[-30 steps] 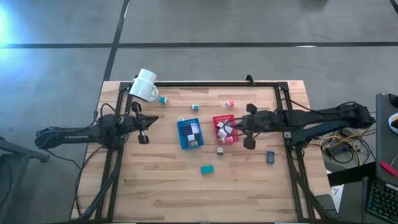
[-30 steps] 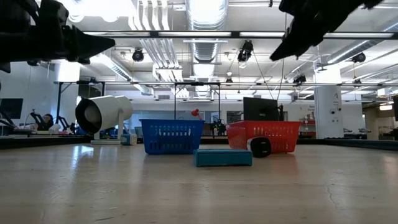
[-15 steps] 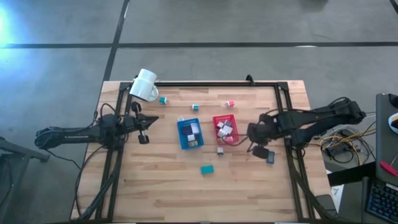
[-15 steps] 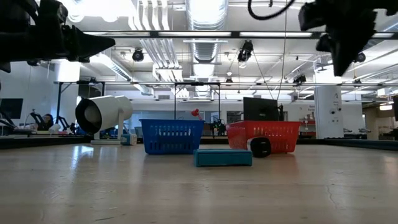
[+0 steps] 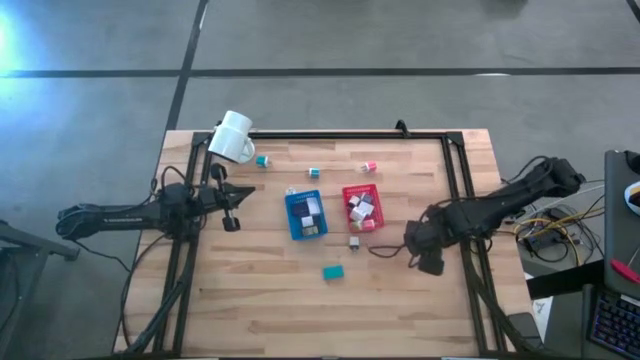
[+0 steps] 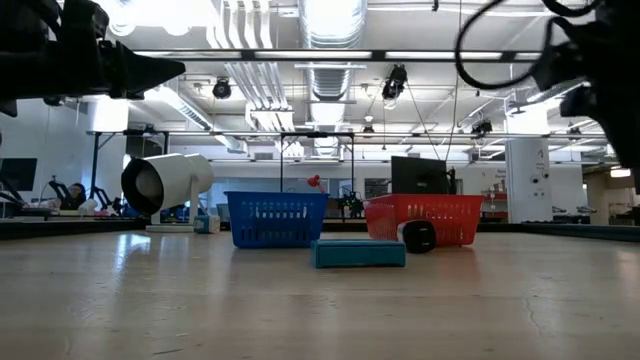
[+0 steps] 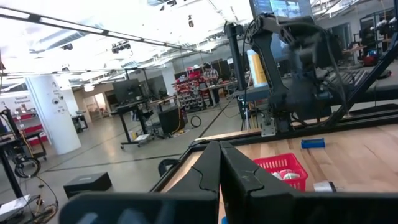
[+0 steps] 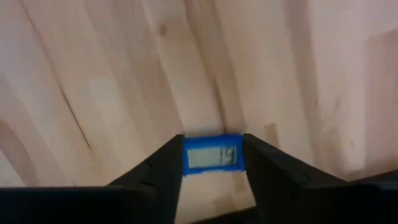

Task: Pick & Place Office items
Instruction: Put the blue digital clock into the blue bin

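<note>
A white mug (image 5: 233,137) is seen lying on its side at the table's (image 5: 260,300) far left corner. Near the middle, a blue tray (image 5: 305,214) and a red tray (image 5: 361,207) are set side by side, both loaded with small items. Loose pieces are scattered about: a teal block (image 5: 333,271) on the near side, a small piece (image 5: 354,241) just below the red tray, three more (image 5: 314,172) along the far edge. The left gripper (image 5: 232,210) is parked at the left rail. The right gripper (image 5: 430,262) is lowered at the right side, near the rail.

Pale striped-grain wooden table (image 5: 270,290), blue plastic basket (image 5: 305,215), red plastic basket (image 5: 361,207), small teal block (image 5: 333,271), glossy white mug (image 5: 232,137).
</note>
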### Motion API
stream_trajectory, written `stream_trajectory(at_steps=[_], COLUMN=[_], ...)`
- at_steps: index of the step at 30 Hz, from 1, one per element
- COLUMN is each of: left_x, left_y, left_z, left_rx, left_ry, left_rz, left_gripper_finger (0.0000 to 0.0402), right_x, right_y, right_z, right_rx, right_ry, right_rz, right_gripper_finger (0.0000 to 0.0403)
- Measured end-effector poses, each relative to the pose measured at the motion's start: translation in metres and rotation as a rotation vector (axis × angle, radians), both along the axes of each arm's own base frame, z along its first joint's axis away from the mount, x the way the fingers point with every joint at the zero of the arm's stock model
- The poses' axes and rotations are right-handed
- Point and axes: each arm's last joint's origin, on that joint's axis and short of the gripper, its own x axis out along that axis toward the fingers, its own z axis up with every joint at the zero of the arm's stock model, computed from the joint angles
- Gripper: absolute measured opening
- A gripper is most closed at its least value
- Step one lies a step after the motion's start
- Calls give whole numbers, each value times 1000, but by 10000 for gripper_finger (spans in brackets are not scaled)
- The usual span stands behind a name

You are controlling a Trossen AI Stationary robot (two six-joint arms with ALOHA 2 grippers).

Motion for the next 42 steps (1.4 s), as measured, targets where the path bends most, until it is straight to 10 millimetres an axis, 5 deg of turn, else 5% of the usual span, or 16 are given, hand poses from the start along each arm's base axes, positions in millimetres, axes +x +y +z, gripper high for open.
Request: stream_trajectory(at_steps=[17, 42], left_x=[0, 0], left_y=[0, 0], left_z=[0, -1], left_rx=[-5, -6], left_ry=[1, 8], left_rz=[-1, 0], left_gripper_finger=[5, 5], right_x=[-14, -39], right_y=[8, -5], right_z=[-35, -80], right_rx=[89, 6], right_ry=[62, 120], right_rz=[25, 0], right_gripper_finger=[371, 380])
